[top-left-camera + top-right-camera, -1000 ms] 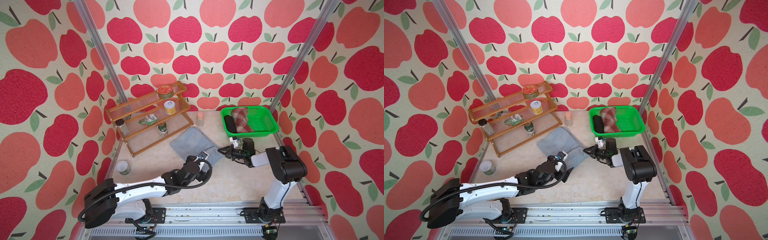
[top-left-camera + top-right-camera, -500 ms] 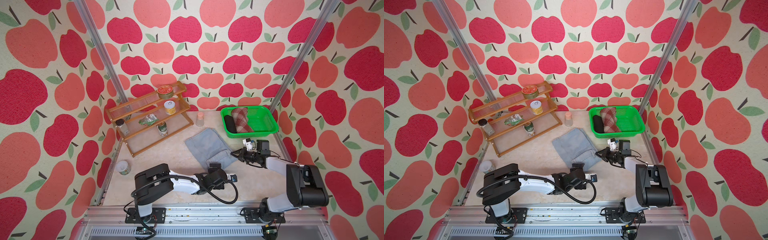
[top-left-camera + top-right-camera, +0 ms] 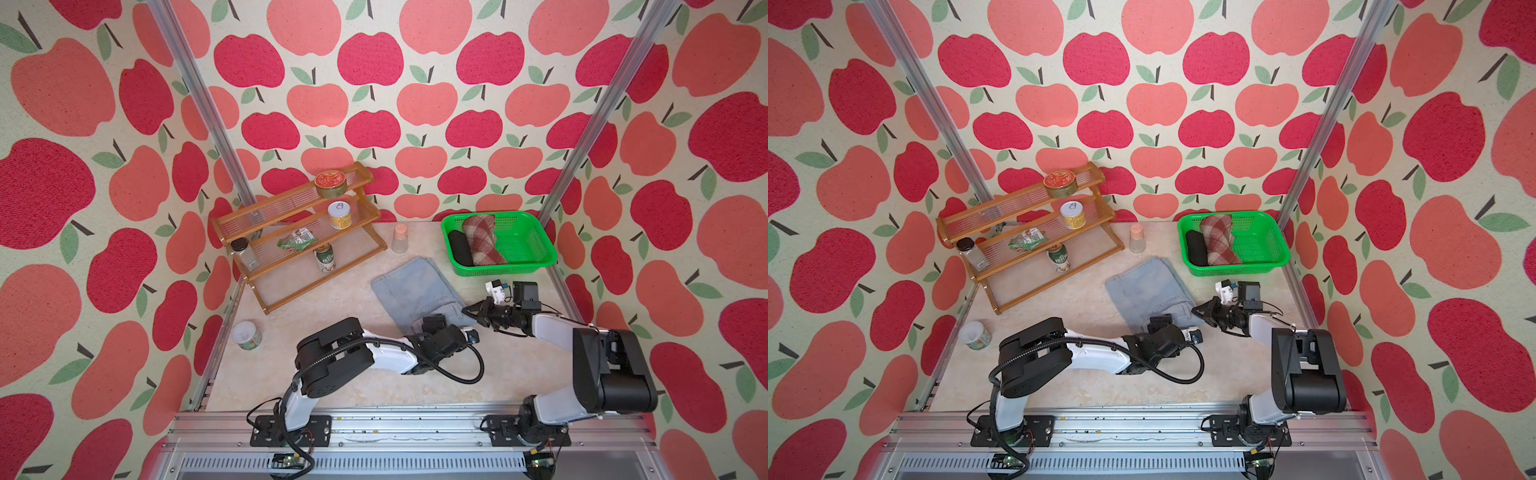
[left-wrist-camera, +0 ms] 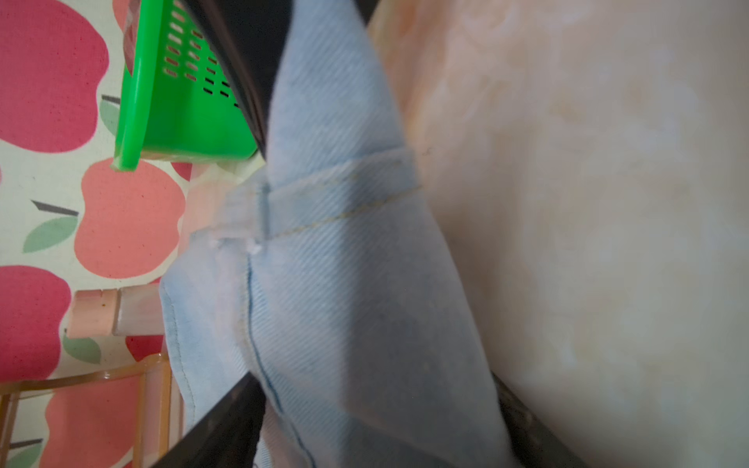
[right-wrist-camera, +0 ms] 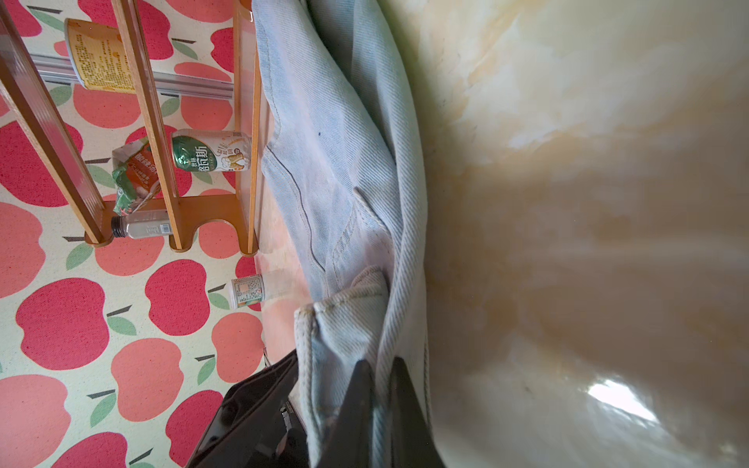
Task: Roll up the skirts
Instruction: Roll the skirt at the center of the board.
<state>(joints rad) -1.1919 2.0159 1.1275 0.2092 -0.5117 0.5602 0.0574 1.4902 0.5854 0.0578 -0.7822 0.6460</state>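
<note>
The denim skirt (image 3: 415, 291) lies flat on the counter (image 3: 519, 374). Its long axis runs away from both arms, and its near edge meets the two pincers. The right pincer (image 3: 468, 310) is clamped on the near corner. Just beside it, the left pincer (image 3: 428, 323) has its jaws apart around the same edge.

Left gripper (image 3: 432, 323) open around denim skirt (image 3: 415, 291)
</note>
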